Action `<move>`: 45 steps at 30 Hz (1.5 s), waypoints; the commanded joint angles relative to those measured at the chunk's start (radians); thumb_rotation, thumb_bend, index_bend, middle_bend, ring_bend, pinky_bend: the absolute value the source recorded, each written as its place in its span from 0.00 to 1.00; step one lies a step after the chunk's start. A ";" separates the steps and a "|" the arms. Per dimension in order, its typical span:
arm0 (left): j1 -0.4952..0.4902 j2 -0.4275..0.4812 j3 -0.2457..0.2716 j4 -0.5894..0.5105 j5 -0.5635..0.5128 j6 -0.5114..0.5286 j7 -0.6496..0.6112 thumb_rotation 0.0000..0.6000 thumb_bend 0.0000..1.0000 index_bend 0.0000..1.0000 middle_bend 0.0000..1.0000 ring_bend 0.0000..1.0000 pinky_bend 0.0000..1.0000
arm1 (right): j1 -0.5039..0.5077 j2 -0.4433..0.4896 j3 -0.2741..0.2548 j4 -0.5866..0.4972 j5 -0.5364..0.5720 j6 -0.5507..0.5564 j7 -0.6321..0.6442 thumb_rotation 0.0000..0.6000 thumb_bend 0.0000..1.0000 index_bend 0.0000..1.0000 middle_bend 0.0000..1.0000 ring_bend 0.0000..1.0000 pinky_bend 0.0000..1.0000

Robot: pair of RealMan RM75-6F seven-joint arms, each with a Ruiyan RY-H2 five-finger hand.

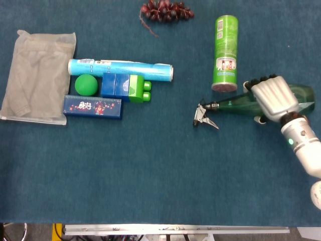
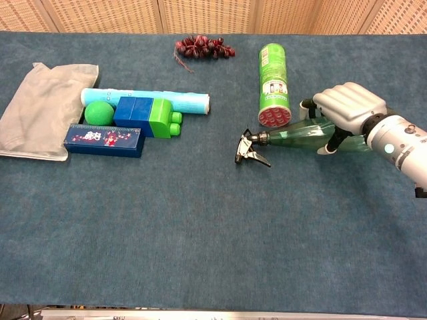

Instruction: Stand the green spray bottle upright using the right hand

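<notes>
Blue-carpeted desk [image 2: 200, 240], seen from the chest and head views. Nearest on the left side, a dark blue printed box [image 2: 103, 140] is laid flat; just behind it a green ball [image 2: 98, 113], a blue building block [image 2: 133, 112] and a green building block [image 2: 164, 119] are lined up, with a light blue tube [image 2: 147, 100] lying lengthwise behind them. A grey pouch [image 2: 41, 110] is spread flat at far left.

On the right, the green spray bottle [image 2: 300, 135] is seen lying on its side, black trigger nozzle pointing left, its body under the right hand [image 2: 347, 110]. The hand's fingers [image 1: 261, 80] are wrapped over the bottle's body, clamped on it; the nozzle end looks slightly raised, though contact with the desk cannot be told.

Just behind the bottle, a green cylindrical can [image 2: 273, 83] is laid flat, red end toward the bottle. Farthest back, a bunch of dark red grapes [image 2: 203, 47] is noted.
</notes>
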 commanded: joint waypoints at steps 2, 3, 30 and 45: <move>-0.001 -0.001 0.000 0.000 -0.001 -0.002 0.002 1.00 0.02 0.41 0.12 0.09 0.35 | -0.036 0.052 -0.008 -0.059 -0.082 0.046 0.075 1.00 0.11 0.49 0.52 0.40 0.38; -0.001 -0.001 0.000 0.001 -0.002 -0.003 0.003 1.00 0.02 0.41 0.12 0.09 0.35 | -0.044 0.063 -0.010 -0.070 -0.101 0.054 0.093 1.00 0.11 0.49 0.52 0.40 0.38; -0.007 -0.012 0.003 0.008 -0.014 -0.023 0.026 1.00 0.02 0.41 0.12 0.09 0.35 | -0.231 -0.048 -0.046 0.326 -0.634 0.340 1.364 1.00 0.11 0.49 0.52 0.40 0.38; -0.009 -0.019 0.006 0.011 -0.016 -0.030 0.036 1.00 0.02 0.41 0.12 0.09 0.35 | -0.289 -0.219 -0.055 0.651 -0.695 0.530 1.650 1.00 0.11 0.52 0.52 0.40 0.40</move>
